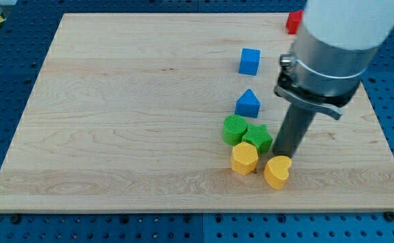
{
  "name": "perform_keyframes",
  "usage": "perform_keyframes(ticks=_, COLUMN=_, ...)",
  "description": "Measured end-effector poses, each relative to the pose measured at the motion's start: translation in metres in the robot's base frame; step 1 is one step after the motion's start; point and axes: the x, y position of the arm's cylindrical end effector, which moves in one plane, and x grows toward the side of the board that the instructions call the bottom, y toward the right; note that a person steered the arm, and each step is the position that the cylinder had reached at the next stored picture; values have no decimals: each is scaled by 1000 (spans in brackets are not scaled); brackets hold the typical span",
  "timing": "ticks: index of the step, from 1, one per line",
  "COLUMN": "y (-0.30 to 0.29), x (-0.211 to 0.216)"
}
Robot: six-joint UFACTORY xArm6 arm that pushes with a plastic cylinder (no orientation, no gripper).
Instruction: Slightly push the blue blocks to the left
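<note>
A blue cube [249, 61] sits toward the view's upper right of the wooden board [116, 121]. A blue block with a pointed roof shape [247, 104] lies below it. My tip [283, 156] stands to the lower right of both blue blocks, just above a yellow heart block [276, 171] and right of a green star block [258, 137]. The rod is apart from both blue blocks.
A green ridged cylinder [234, 129] touches the green star. A yellow hexagon block [244, 158] lies below them. A red block [293, 21] sits at the board's top edge, partly hidden by the arm's body [339, 40].
</note>
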Motion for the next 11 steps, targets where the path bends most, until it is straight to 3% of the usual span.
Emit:
perform_keyframes(ticks=2, y=-46, x=-38)
perform_keyframes(ticks=4, y=17, x=-34)
perform_keyframes(ticks=5, y=35, x=-58)
perform_keyframes(ticks=6, y=9, x=-89)
perform_keyframes(ticks=8, y=-33, x=-113)
perform_keyframes(ticks=10, y=48, x=-123)
perform_keyframes(ticks=11, y=49, x=-168)
